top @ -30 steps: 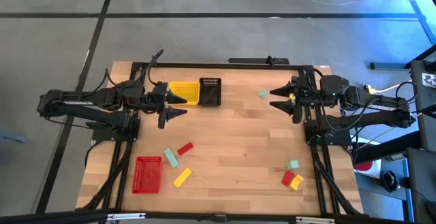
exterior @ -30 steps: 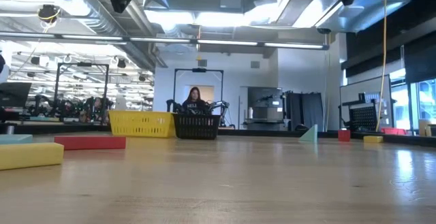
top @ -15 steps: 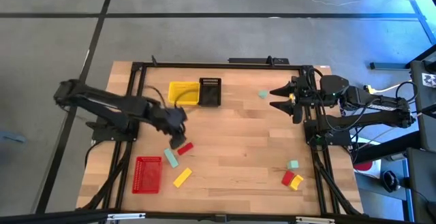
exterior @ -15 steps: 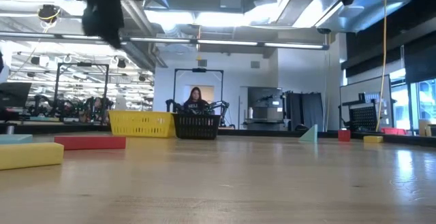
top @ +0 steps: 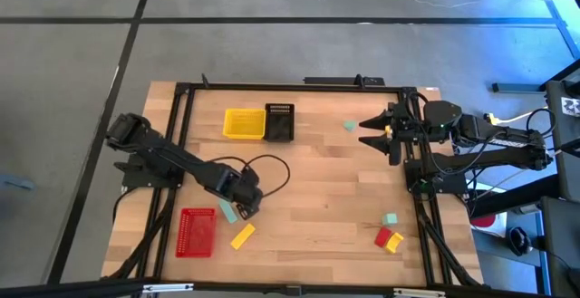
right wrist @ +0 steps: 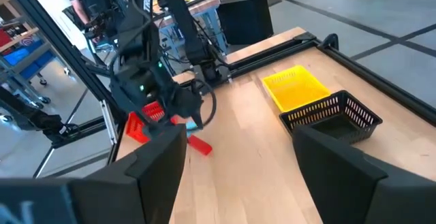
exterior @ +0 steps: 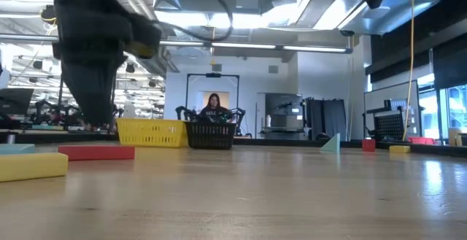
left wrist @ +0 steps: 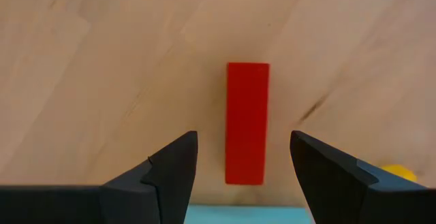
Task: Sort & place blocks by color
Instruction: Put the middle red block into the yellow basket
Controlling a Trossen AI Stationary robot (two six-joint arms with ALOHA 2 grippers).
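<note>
My left gripper point(left wrist: 243, 137) is open and points down over a long red block point(left wrist: 246, 122) that lies flat on the table. Its fingers stand on either side of the block without touching it. In the high view the left gripper point(top: 245, 198) hides that block. A teal block point(top: 228, 212) and a yellow block point(top: 242, 235) lie just nearer. A teal wedge point(top: 349, 126) sits far right of centre. Teal point(top: 390, 218), red point(top: 383, 236) and yellow point(top: 395, 242) pieces cluster near the right edge. My right gripper point(top: 374, 131) hangs open at the far right.
The yellow basket point(top: 244, 123) and the black basket point(top: 280, 122) stand side by side at the far edge. The red basket point(top: 197, 232) sits at the near left corner. Bare wood spans the table's middle. A person point(exterior: 213, 107) is in the room behind.
My left arm has swung from beside the yellow basket toward the near edge and come down, so that its open gripper now points down over the red block. The blocks, the baskets and the right arm have stayed in place.
</note>
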